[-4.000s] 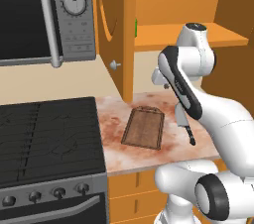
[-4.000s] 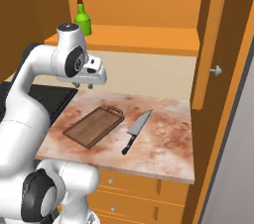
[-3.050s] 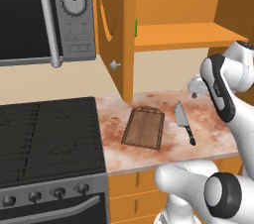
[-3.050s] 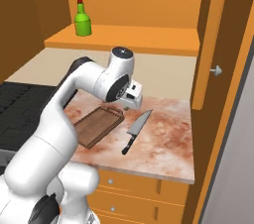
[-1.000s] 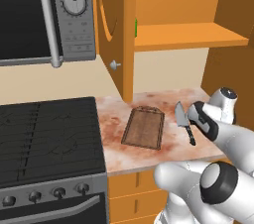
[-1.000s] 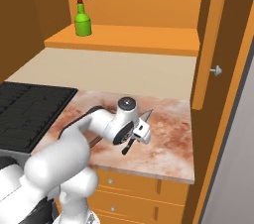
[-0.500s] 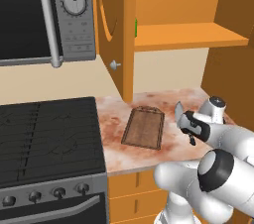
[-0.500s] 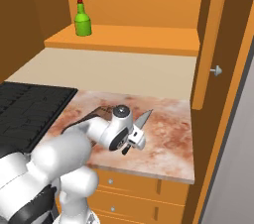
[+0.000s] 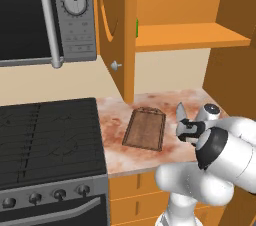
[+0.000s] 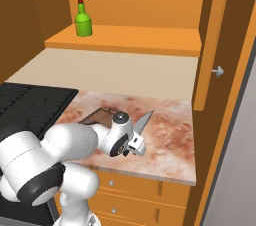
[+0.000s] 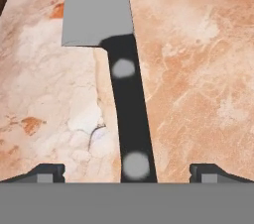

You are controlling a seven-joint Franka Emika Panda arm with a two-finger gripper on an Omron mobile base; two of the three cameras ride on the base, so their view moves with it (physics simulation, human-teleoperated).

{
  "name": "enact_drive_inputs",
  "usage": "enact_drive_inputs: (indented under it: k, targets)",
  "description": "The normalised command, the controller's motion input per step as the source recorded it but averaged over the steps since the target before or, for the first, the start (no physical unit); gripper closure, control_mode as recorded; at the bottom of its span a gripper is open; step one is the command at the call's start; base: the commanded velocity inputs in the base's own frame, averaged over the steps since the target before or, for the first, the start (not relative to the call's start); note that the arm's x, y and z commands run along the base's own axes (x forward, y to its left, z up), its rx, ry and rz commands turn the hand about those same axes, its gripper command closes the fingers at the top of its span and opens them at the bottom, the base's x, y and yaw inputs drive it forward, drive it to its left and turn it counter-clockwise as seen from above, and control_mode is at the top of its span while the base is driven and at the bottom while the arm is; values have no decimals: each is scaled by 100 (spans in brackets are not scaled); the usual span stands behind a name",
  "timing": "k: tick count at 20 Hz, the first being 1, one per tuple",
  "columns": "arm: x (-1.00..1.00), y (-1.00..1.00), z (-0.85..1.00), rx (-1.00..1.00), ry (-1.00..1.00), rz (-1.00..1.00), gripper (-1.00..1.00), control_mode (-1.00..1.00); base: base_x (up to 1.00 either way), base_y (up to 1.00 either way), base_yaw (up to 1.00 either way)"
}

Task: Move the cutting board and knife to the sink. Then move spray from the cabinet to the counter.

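Lowered from shoulder height over the last 4 seconds, the arm has swung right across the counter point(image 9: 115, 115) and dropped its gripper point(image 9: 184, 129) onto the knife point(image 9: 179, 111).

Left base view: the cutting board point(image 9: 145, 128) lies flat on the marbled stone, just right of the black stove top point(image 9: 50, 135), its loop handle toward the back wall. The knife's grey blade pokes out just behind the gripper, right of the board and apart from it. The open cabinet point(image 9: 190, 35) hangs above, its arched door point(image 9: 117, 30) swung out.

Right base view: the gripper point(image 10: 133, 146) sits low at the near end of the knife point(image 10: 143, 120), whose blade tip points away toward the back wall. The spray point(image 10: 83, 15) stands upright on the cabinet shelf point(image 10: 130, 37), well apart from the arm.

Hand view: the knife point(image 11: 111, 49) runs straight up the picture, dark handle point(image 11: 130, 124) nearest the camera, centred between the 2 fingertips point(image 11: 47, 172), which stand wide apart on either side and hold nothing. The long axis lies across the closing line of the jaws, so a straight descent and squeeze on the handle looks to be all the coming grasp needs. Neither board nor knife has reached the sink.
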Motion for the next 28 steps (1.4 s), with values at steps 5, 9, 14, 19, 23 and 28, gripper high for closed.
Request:
enact_drive_inputs:
  k: [5, 9, 14, 19, 23, 28]
  targets:
    - [4, 0, -17, -2, 11, 0, -100, -100, 0, 0, 0]
    - [0, -3, -22, 0, 14, 0, -100, -100, 0, 0, 0]
    - [0, 0, -3, 0, 5, 0, 100, -100, 0, 0, 0]
    - [0, 0, 0, 0, 0, 0, 100, -100, 0, 0, 0]
    - [-8, 0, 21, 0, -8, 0, 100, -100, 0, 0, 0]
    - [-34, 8, 96, 0, -16, -5, 100, -100, 0, 0, 0]
